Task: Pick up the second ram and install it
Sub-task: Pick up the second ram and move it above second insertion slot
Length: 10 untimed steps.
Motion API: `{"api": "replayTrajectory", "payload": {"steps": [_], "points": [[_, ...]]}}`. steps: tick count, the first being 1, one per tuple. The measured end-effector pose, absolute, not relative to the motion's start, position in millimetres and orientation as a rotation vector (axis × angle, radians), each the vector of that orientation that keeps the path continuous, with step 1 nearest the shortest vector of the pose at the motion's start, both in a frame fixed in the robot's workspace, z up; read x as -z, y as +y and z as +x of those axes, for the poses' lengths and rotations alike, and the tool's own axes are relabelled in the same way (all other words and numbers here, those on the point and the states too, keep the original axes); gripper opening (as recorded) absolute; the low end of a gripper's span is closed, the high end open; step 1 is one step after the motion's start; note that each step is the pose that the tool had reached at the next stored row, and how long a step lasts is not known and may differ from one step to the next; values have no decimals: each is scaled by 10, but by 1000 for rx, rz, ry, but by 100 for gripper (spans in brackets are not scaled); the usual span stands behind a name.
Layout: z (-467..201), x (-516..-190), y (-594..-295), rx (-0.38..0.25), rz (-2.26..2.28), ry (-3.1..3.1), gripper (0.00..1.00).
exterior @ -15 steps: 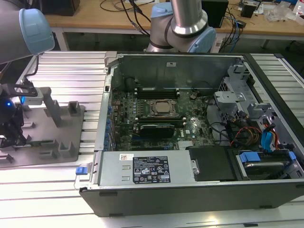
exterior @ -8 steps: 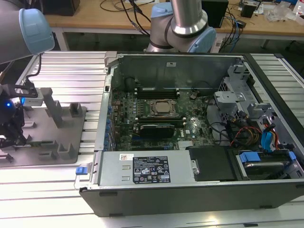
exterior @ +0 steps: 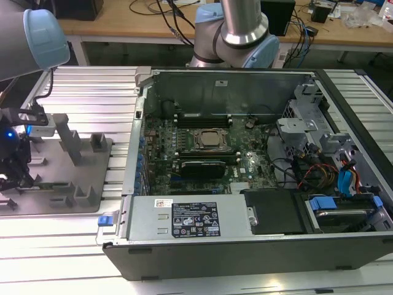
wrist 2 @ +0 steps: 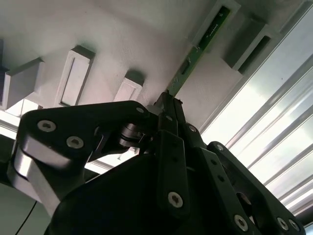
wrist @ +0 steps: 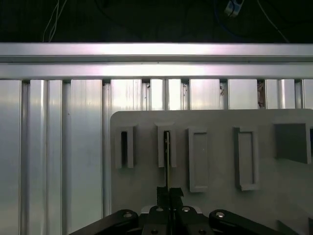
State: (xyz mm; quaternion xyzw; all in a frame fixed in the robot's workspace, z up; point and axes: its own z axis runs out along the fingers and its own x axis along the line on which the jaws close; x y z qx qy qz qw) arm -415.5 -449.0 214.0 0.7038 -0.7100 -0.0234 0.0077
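Observation:
The second ram [wrist 2: 198,51] is a thin green stick standing on edge in a slotted block of the grey holder plate [wrist: 215,122]. In the first wrist view the ram [wrist: 167,156] appears edge-on, its far end in the slot. My gripper [wrist 2: 168,105] is shut on the near end of the stick, and its black fingers [wrist: 161,196] meet around it in both wrist views. In the exterior view the gripper [exterior: 13,163] hangs over the grey holder plate [exterior: 61,184] at the exterior view's left.
The open computer case [exterior: 141,203] lies to the exterior view's right of the holder, its motherboard [exterior: 245,166] and long black slots [exterior: 202,115] exposed. Upright grey blocks [exterior: 67,144] stand on the holder plate. Ribbed aluminium table [wrist: 58,147] surrounds the plate.

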Motion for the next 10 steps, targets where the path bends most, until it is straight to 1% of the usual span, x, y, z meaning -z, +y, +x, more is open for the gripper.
{"api": "replayTrajectory", "payload": {"steps": [7, 10], "points": [[-4155, -2175, -4490, 73, 2201, -2220, 9], [-4155, -2304, -4490, 73, 2200, -2219, 9]]}}
